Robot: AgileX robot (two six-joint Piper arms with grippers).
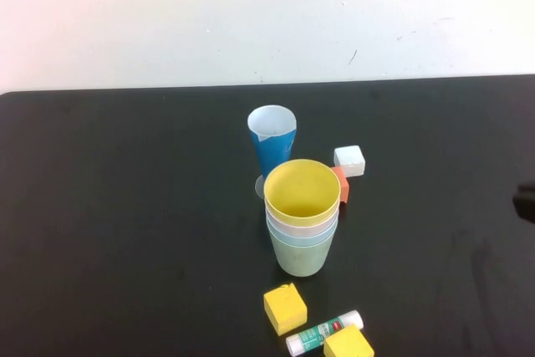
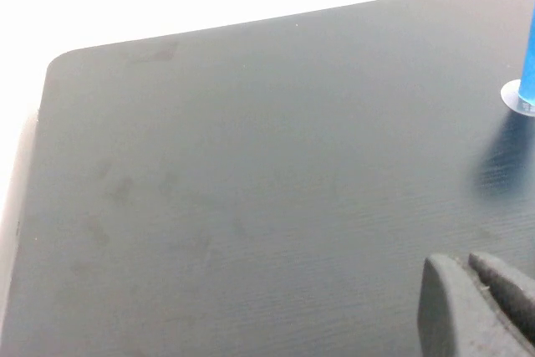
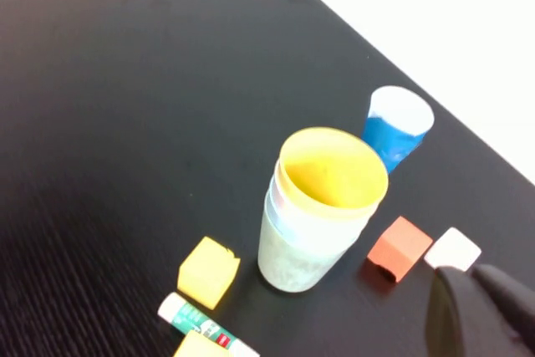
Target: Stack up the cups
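The cups (image 1: 302,216) stand nested in one stack on the desk (image 1: 125,206). The left gripper (image 2: 478,303) and the right gripper (image 3: 481,311) both hover over the desk, fingers pressed together, empty.

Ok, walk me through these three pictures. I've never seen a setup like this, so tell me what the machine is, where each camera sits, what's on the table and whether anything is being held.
This is a two-armed robot working at a black table. One picture looks down from a raised camera; the other two come from cameras on each wrist.

In the middle stand the cups, nested in one stack: yellow on top, green at the bottom. Behind them is a tall blue cone glass on a clear foot. Nearby lie a white block, an orange block, two yellow blocks and a glue stick.

The left gripper is shut over a bare stretch of table, holding nothing. The right gripper is shut too, hanging empty near the white and orange blocks.
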